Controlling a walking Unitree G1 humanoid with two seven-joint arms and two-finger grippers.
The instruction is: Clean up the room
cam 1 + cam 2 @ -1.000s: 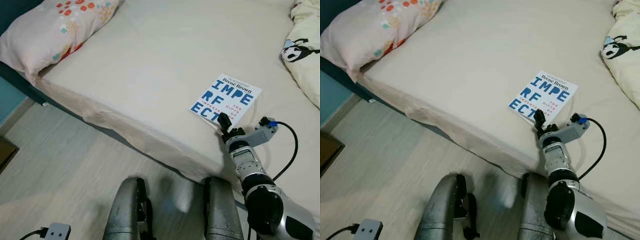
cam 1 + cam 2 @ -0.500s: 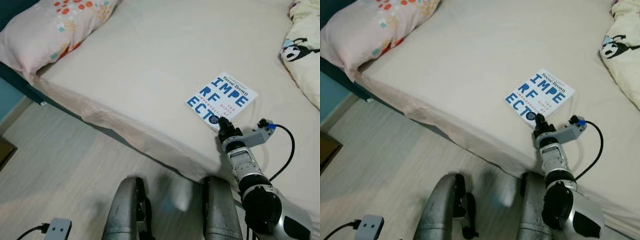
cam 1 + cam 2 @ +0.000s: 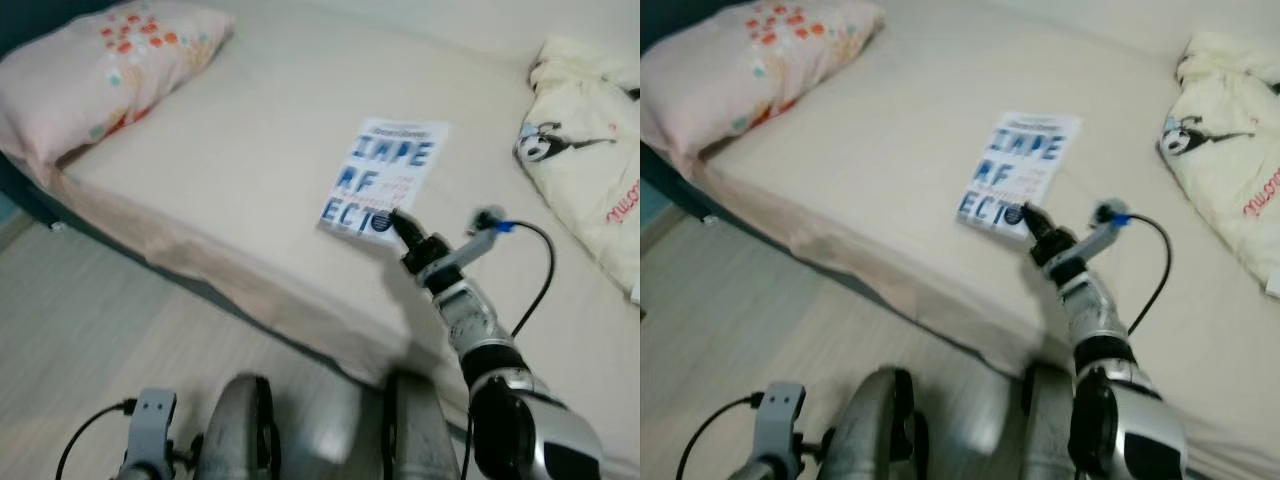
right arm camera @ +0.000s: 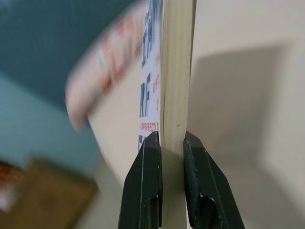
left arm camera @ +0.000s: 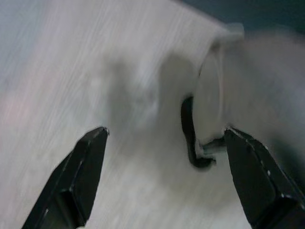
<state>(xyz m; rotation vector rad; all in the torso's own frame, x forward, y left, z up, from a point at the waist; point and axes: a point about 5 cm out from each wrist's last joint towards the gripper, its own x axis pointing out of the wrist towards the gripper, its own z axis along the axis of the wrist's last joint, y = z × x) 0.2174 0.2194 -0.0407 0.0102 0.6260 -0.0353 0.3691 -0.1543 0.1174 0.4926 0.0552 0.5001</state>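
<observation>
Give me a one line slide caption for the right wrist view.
Right tool clamps the near edge of a white paperback book above the beige bed sheet.

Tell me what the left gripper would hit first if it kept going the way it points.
The left gripper, jaws open, points down at the pale wood floor. That looks like the first thing in line, though the robot's own grey leg sits close beside the path and blur makes depth unclear.

The right arm reaches forward. Its right gripper (image 4: 169,157) has its fingers (image 4: 145,176) pressed tight on the book (image 3: 385,170). The left gripper (image 5: 162,176) hangs low with its fingers (image 5: 76,176) spread wide.
</observation>
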